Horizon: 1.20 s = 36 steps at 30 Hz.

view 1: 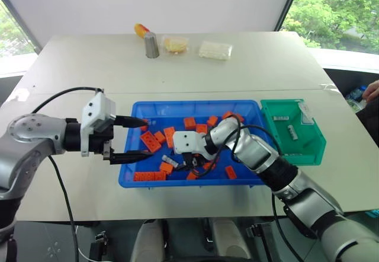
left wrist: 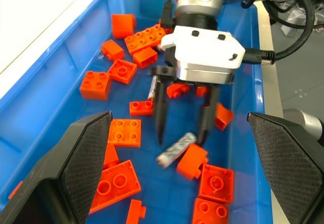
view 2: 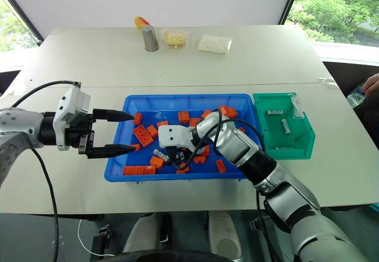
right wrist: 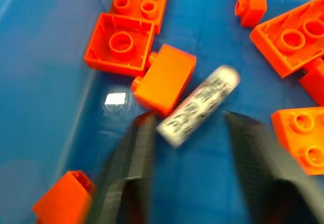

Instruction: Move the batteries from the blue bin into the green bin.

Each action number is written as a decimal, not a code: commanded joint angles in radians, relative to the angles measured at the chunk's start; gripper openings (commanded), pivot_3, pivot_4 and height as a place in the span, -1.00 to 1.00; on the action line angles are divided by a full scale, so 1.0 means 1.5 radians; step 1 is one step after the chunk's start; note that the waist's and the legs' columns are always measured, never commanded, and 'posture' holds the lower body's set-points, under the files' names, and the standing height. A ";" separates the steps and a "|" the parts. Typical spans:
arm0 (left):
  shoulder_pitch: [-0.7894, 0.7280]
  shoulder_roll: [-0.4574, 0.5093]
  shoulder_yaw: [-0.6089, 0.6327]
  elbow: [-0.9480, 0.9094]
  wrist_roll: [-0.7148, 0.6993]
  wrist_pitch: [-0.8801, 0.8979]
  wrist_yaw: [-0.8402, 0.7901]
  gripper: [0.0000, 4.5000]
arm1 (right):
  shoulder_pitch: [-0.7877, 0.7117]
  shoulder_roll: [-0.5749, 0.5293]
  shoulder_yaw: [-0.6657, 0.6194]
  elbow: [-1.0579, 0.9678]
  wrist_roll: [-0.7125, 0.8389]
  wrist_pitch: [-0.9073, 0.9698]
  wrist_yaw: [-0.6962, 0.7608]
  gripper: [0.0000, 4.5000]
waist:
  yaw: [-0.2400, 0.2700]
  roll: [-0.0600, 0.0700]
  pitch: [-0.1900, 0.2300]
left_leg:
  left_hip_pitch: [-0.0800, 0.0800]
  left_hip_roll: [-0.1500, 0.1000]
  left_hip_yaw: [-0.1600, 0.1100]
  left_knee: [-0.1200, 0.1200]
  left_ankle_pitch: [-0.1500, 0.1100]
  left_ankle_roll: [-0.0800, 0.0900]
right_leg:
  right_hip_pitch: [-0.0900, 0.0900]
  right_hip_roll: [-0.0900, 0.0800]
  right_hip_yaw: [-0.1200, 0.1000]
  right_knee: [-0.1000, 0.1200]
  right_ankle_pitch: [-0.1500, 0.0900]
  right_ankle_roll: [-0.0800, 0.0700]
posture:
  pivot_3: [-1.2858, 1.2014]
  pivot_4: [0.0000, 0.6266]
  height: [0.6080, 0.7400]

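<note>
The blue bin sits in the middle of the table and holds many orange bricks. My right gripper reaches down into it. Its fingers stand apart on either side of a silver-grey battery that lies slanted on the bin floor beside an orange brick. A second battery lies just behind that gripper. My left gripper hovers open and empty over the bin's left rim. The green bin stands against the blue bin's right side with three batteries inside.
A metal cup and two clear food packs stand at the far side of the table. A person's hand shows at the right edge. Black cables loop over my right arm above the bin.
</note>
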 commanded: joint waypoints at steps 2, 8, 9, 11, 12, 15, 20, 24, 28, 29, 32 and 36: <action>-0.002 0.004 0.026 -0.011 -0.011 -0.002 0.001 1.00 | -0.008 -0.002 -0.031 -0.036 0.029 0.052 0.020 -1.00 | 0.000 0.000 0.000 | 0.000 0.000 0.000 0.000 0.000 0.000 | 0.000 0.000 0.000 0.000 0.000 0.000 | 0.03 -0.52 1.00; -0.007 -0.012 0.011 -0.006 -0.006 -0.008 0.004 1.00 | -0.086 -0.079 -0.288 -0.155 0.207 0.336 0.010 -1.00 | 0.006 0.000 0.000 | -0.001 0.000 0.000 0.000 0.000 0.000 | 0.000 0.000 0.000 0.000 0.000 0.000 | 0.03 -0.52 1.00; -0.009 -0.016 0.009 -0.004 -0.005 -0.009 0.004 1.00 | -0.097 -0.105 -0.326 -0.151 0.217 0.360 -0.001 -1.00 | 0.010 0.000 0.000 | 0.000 0.000 0.000 0.000 0.000 0.000 | 0.000 -0.001 0.000 0.000 0.000 0.000 | 0.03 -0.52 1.00; -0.015 -0.023 0.004 0.003 0.000 -0.013 0.002 1.00 | -0.103 -0.166 -0.382 -0.137 0.230 0.391 -0.015 -1.00 | 0.021 0.000 0.000 | 0.000 0.000 0.000 0.000 0.000 0.000 | 0.000 -0.001 0.000 -0.001 0.000 0.000 | 0.03 -0.52 1.00; -0.019 -0.026 0.000 0.007 0.002 -0.015 0.000 1.00 | -0.097 -0.200 -0.399 -0.130 0.230 0.394 -0.019 -1.00 | 0.023 -0.001 0.000 | 0.000 -0.001 0.000 0.000 0.000 0.000 | 0.000 -0.001 -0.001 -0.001 0.000 -0.001 | 0.03 -0.52 1.00; -0.037 -0.039 -0.015 0.021 0.010 -0.021 -0.002 1.00 | -0.054 -0.289 -0.434 -0.106 0.219 0.371 -0.028 -1.00 | 0.022 -0.001 0.000 | -0.001 -0.001 0.000 -0.001 0.000 0.000 | 0.001 -0.002 -0.001 -0.003 -0.001 -0.002 | 0.03 -0.52 1.00; -0.060 -0.055 -0.038 0.039 0.023 -0.031 -0.011 1.00 | 0.049 -0.407 -0.491 -0.058 0.204 0.318 -0.045 -1.00 | 0.017 -0.001 0.000 | -0.001 -0.001 0.001 -0.001 0.000 0.001 | 0.001 -0.001 0.000 -0.005 -0.001 -0.001 | 0.03 -0.52 1.00; -0.066 -0.057 -0.042 0.050 0.029 -0.037 -0.018 1.00 | 0.110 -0.443 -0.527 -0.064 0.223 0.321 -0.058 -1.00 | 0.013 -0.001 0.000 | 0.000 0.000 0.001 -0.001 -0.001 0.001 | 0.001 0.000 0.000 -0.005 -0.001 -0.001 | 0.03 -0.52 1.00; -0.065 -0.059 -0.042 0.052 0.033 -0.042 -0.021 1.00 | 0.153 -0.461 -0.553 -0.050 0.226 0.315 -0.073 -1.00 | 0.016 -0.001 0.000 | 0.000 0.000 0.001 -0.001 -0.001 0.001 | 0.001 0.000 0.001 -0.005 -0.001 -0.001 | 0.03 -0.52 1.00; -0.063 -0.060 -0.041 0.051 0.033 -0.042 -0.021 1.00 | 0.160 -0.465 -0.555 -0.048 0.226 0.315 -0.075 -0.77 | 0.016 -0.001 0.000 | 0.000 0.000 0.001 -0.001 -0.001 0.001 | 0.001 0.000 0.001 -0.005 -0.001 -0.001 | 0.03 -0.52 1.00; -0.058 -0.060 -0.038 0.045 0.031 -0.040 -0.018 1.00 | 0.167 -0.476 -0.550 -0.038 0.220 0.290 -0.081 -0.12 | 0.017 -0.001 0.000 | 0.000 -0.001 0.001 -0.001 -0.001 0.001 | 0.001 -0.001 0.001 -0.005 -0.001 -0.001 | 0.03 -0.52 1.00; -0.054 -0.056 -0.031 0.038 0.027 -0.035 -0.015 1.00 | 0.070 -0.446 -0.531 -0.041 0.270 0.266 -0.049 0.31 | 0.011 0.000 0.001 | 0.000 -0.001 0.001 -0.001 -0.001 0.001 | 0.001 -0.001 0.001 -0.005 -0.001 -0.001 | 0.03 -0.52 1.00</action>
